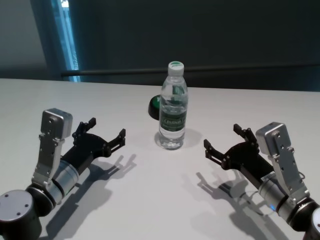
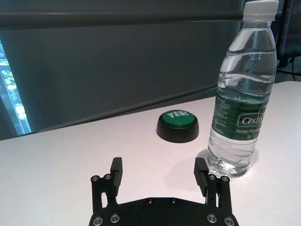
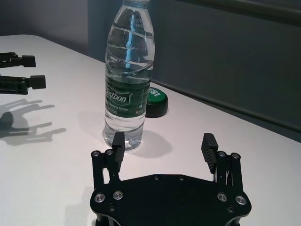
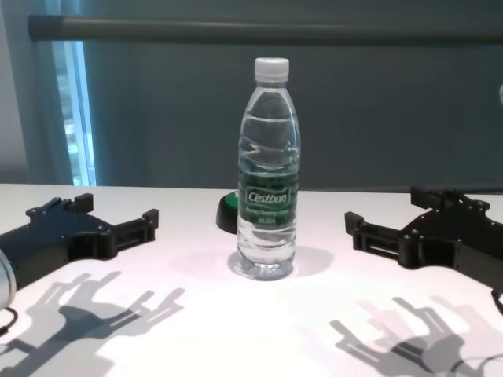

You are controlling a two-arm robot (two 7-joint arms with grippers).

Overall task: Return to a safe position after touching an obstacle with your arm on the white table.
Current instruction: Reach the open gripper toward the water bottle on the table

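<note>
The obstacle, a tall clear water bottle [image 1: 173, 107] with a white cap and a dark green label, stands upright in the middle of the white table [image 1: 150, 200]. My left gripper [image 1: 106, 129] is open and empty, low over the table to the left of the bottle and clear of it. My right gripper [image 1: 222, 137] is open and empty, to the right of the bottle and clear of it. The bottle also shows in the left wrist view [image 2: 242, 103], the right wrist view [image 3: 128, 84] and the chest view [image 4: 269, 173].
A low black round button with a green top [image 1: 154, 105] sits just behind the bottle on its left side; it also shows in the left wrist view [image 2: 178, 125]. A dark wall with a rail [image 1: 125, 72] runs behind the table's far edge.
</note>
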